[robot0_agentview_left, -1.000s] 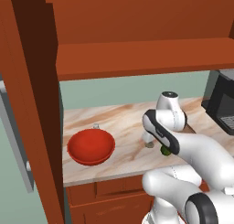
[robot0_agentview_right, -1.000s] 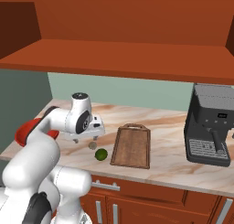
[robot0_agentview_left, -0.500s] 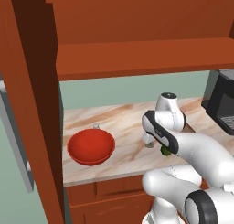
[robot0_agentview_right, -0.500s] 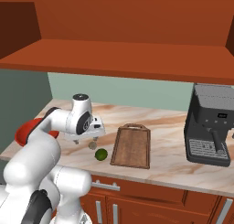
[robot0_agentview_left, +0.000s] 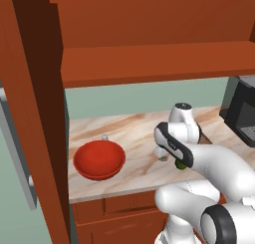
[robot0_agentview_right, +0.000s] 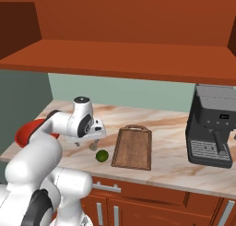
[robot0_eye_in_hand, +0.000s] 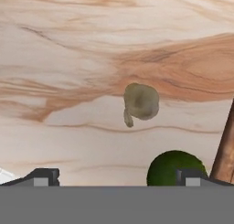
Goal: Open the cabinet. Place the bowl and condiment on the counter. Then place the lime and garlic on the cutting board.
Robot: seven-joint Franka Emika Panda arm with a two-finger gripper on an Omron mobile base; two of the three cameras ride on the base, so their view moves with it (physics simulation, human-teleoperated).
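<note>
Tool point(robot0_eye_in_hand: 114, 176) barely lower, wide open above garlic point(robot0_eye_in_hand: 140, 102); lime point(robot0_eye_in_hand: 176, 168) half cut off.

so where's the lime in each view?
Left base view: lime peeks out beside the arm's forearm, right of centre.
Right base view: lime on the counter, left of the cutting board.
Hand view: lime at bottom, right of centre.
Shared landmark: the counter's brown veining.

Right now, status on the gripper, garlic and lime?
Gripper open, above the garlic. Garlic and lime both on the counter, off the cutting board. Nothing between jaws and garlic.
</note>
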